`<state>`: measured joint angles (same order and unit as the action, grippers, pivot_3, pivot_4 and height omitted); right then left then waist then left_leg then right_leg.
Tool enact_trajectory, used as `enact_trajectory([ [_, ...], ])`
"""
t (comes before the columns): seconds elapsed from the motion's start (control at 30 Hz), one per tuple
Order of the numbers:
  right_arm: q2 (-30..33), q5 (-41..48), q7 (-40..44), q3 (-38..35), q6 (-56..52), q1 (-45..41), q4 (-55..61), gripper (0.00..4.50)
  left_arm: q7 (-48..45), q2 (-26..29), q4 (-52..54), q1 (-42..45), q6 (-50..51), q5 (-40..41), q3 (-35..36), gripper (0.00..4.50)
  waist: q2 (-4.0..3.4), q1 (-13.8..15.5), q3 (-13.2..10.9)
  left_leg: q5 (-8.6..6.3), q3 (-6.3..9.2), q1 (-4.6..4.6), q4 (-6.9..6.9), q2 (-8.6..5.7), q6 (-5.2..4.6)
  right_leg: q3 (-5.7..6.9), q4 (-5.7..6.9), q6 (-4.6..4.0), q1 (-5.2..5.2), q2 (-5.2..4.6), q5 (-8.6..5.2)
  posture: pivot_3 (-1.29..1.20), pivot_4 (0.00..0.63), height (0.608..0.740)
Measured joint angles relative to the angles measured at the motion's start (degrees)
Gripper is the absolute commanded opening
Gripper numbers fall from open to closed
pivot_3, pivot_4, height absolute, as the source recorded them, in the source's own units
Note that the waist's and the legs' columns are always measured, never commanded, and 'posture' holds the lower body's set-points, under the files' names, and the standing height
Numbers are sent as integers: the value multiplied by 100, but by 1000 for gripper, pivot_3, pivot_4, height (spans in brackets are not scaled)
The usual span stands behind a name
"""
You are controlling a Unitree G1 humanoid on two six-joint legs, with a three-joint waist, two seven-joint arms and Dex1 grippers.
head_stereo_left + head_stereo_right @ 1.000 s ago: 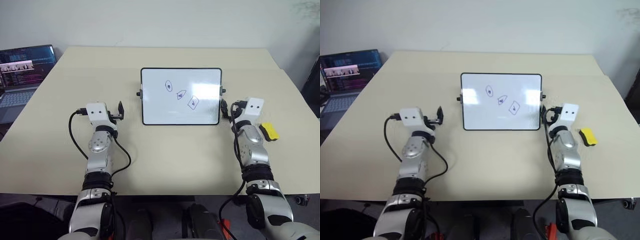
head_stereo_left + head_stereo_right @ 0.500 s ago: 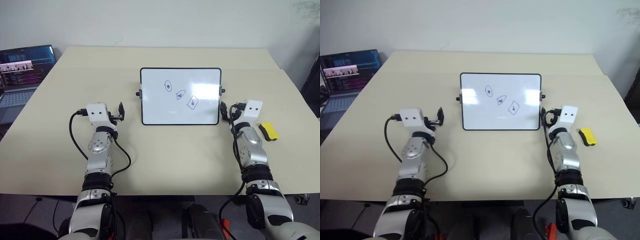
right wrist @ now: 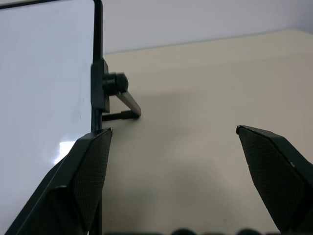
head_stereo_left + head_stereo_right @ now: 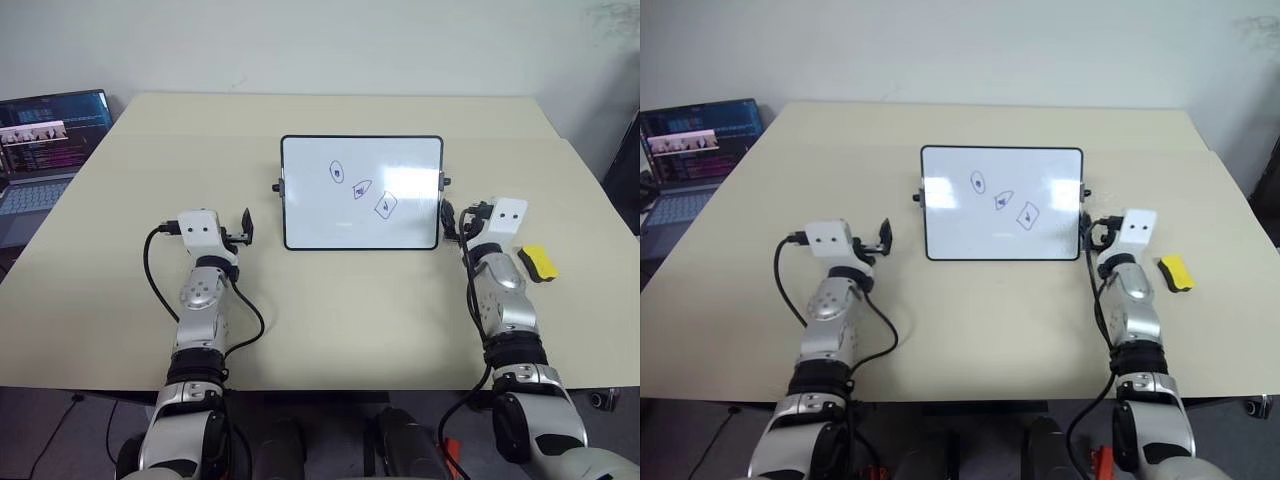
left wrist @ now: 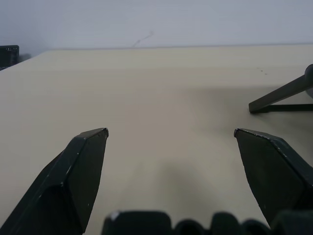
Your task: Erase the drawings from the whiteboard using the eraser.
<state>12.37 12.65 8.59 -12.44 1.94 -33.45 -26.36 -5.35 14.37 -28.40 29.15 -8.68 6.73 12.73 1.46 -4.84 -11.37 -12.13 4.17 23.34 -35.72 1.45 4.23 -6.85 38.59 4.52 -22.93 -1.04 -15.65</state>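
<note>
The whiteboard (image 4: 312, 212) stands propped up at the middle of the table, with three small blue drawings (image 4: 362, 188) in a slanting row on it. The yellow eraser (image 4: 538, 262) lies flat near the table's right edge, just right of my right wrist. My right gripper (image 3: 173, 131) is open and empty; one of its fingers (image 3: 83, 171) sits close in front of the board's right frame and side knob (image 3: 115, 83). My left gripper (image 5: 171, 132) is open and empty over bare table left of the board, whose stand leg (image 5: 281, 93) shows beside it.
An open laptop (image 4: 45, 140) sits off the table's left edge. The beige table (image 4: 330, 320) stretches wide in front of and behind the board. A dark object (image 4: 627, 185) stands past the table's right side.
</note>
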Motion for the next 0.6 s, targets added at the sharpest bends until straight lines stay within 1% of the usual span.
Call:
enact_trajectory([
  [0.13, 167, 24, 64, -4, -227, 40, 343, 4456, -273, 219, 385, -36, 175, 172, 58, 4500, 0, -11, 0, 0, 0, 7, -1, 1, 0, -1, 4, -1, -12, 0, 0, 0, 150, 740],
  [0.2, 224, 63, 161, 5, -375, 57, 497, 4456, -675, 442, 716, -125, 461, 496, 101, 4500, -1, -19, 0, 0, 0, 13, 0, 2, 0, -2, 9, -1, -21, 2, 0, 0, 150, 740],
  [0.3, 463, 215, 353, 7, -793, 113, 961, 4456, -1863, 1237, 1547, -375, 1482, 1451, 254, 4500, -3, -34, -2, 0, 2, 25, 0, 6, 0, 2, 13, -5, -32, 4, -2, 0, 150, 740],
  [0.4, 745, 314, 460, -30, -1256, 130, 1339, 4456, -2839, 2031, 2351, -411, 2508, 2194, 305, 4500, -2, -16, -2, 0, 5, 30, -3, 6, 0, 7, 9, -5, -31, 4, -3, 0, 150, 740],
  [0.47, 879, 439, 538, -74, -1559, 139, 1538, 4456, -3370, 2382, 2817, -382, 3126, 2637, 266, 4500, -2, 8, -2, 0, 9, 34, -7, 4, 0, 11, 6, -4, -29, 1, -3, 0, 150, 740],
  [0.53, 1004, 505, 619, -117, -1818, 151, 1680, 4456, -3737, 2514, 3112, -296, 3575, 2953, 153, 4500, -2, 16, -2, 0, 12, 36, -9, 4, 0, 14, 4, -4, -28, 1, -3, 0, 150, 740],
  [0.6, 1221, 648, 649, -220, -2203, 246, 1924, 4456, -4176, 2532, 3365, -51, 3969, 3147, -281, 4500, -2, 47, -3, 0, 22, 47, -14, 2, 0, 25, 2, -4, -28, 1, -3, 0, 150, 740],
])
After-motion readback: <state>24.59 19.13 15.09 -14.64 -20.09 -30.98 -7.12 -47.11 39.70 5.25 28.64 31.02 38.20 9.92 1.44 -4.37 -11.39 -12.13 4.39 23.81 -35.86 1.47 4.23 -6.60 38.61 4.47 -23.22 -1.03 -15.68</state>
